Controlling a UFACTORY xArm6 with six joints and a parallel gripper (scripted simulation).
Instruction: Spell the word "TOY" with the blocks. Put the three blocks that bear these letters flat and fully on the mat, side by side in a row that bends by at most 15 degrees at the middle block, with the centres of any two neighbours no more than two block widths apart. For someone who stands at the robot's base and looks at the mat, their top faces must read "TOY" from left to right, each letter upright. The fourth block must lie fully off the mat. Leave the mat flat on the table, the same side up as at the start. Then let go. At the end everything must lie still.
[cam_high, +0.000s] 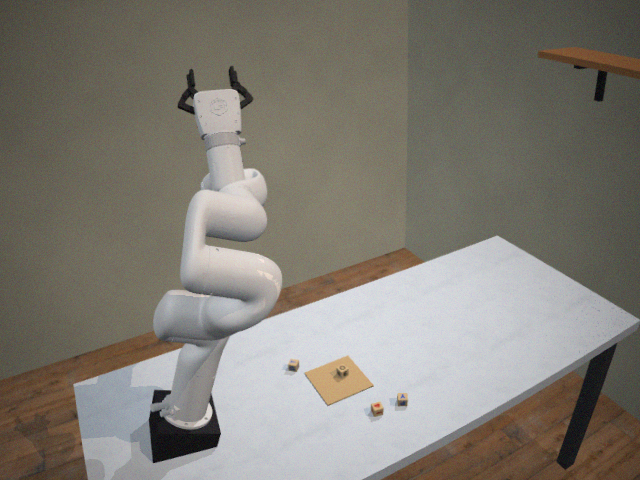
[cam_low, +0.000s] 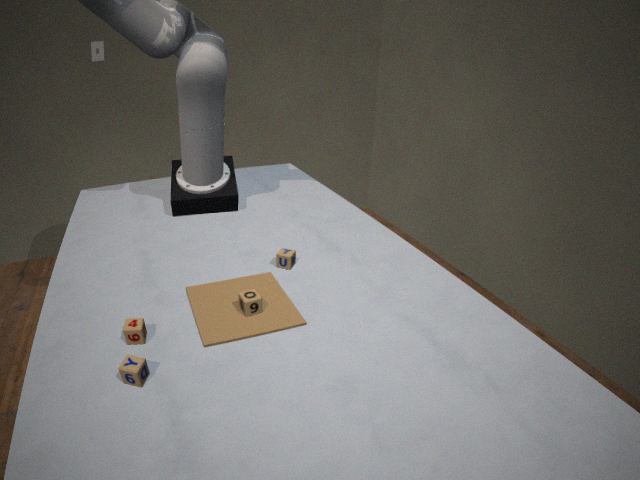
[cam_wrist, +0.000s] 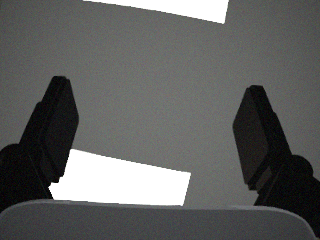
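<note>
The tan mat (cam_high: 324, 388) (cam_low: 217, 330) lies flat on the table. The block with a black O on top (cam_high: 342, 369) (cam_low: 250, 302) stands on the mat. The block with a blue T on top (cam_high: 293, 365) (cam_low: 285, 258) stands on the table off the mat, towards the robot's base. The block with a blue Y on top (cam_high: 402, 399) (cam_low: 134, 370) and the block with a red 4 on top (cam_high: 377, 408) (cam_low: 134, 331) stand off the mat on its other side, apart from each other. My gripper (cam_high: 211, 74) (cam_wrist: 157, 101) is open and empty, pointing up high above the base.
The robot's black base (cam_high: 183, 439) (cam_low: 204, 203) stands at one end of the white table (cam_high: 465, 320) (cam_low: 361, 387). A wooden shelf (cam_high: 594, 57) is on the wall far to the right in the top view.
</note>
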